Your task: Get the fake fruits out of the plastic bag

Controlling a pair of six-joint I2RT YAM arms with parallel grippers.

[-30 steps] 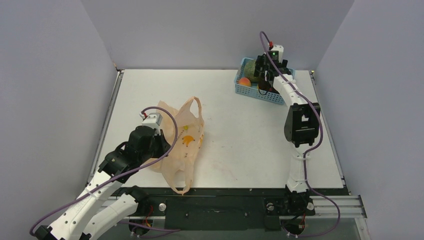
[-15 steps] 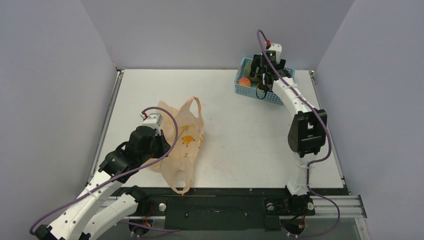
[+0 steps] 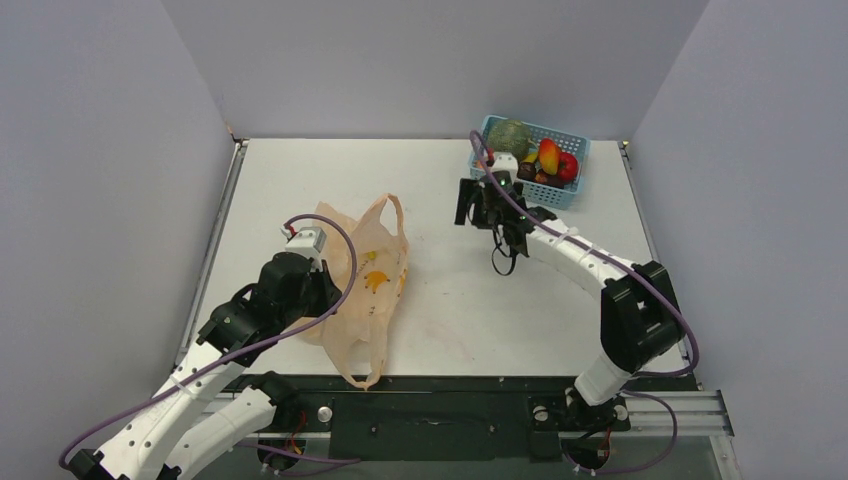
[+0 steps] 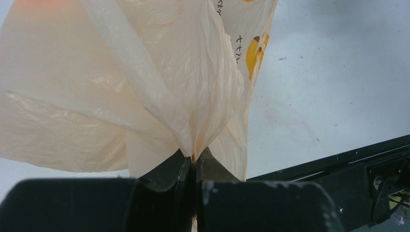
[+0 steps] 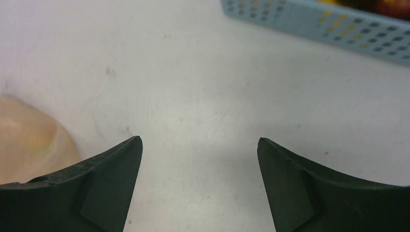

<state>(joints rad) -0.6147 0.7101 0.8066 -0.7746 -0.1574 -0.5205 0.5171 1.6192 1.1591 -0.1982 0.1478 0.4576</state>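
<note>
The thin, crinkly, see-through pale-orange plastic bag (image 3: 362,290) lies on the left half of the white counter (image 3: 450,300), slumped and creased. One loop handle points to the far side and the other trails toward the near edge. Its small orange printed mark (image 3: 377,282) shows through the film. A reddish-orange shape shows through the film in one view, so a fruit seems to be still inside.

The other fruits sit well apart from it, in the pale-blue perforated plastic basket (image 3: 572,135) at the far right corner. There I can see the big round dull-green melon (image 3: 510,137), the red-yellow mango (image 3: 548,155), the dark maroon plum (image 3: 527,172) and a sliver of yellow that is probably the yellow banana (image 3: 531,157). A shiny red round fruit (image 3: 568,166) lies beside them. By that count the unloading appears nearly finished. What may be left is taking out the fruit still inside and letting go of the bag.

The left end effector (image 4: 195,159) is clenched on a gathered pleat of the bag's film, holding it bunched above the counter. The right end effector (image 5: 199,140) is spread wide and carries nothing. It hangs over bare counter between basket and bag, with the basket's wall just beyond it and the bag's edge at its left.
</note>
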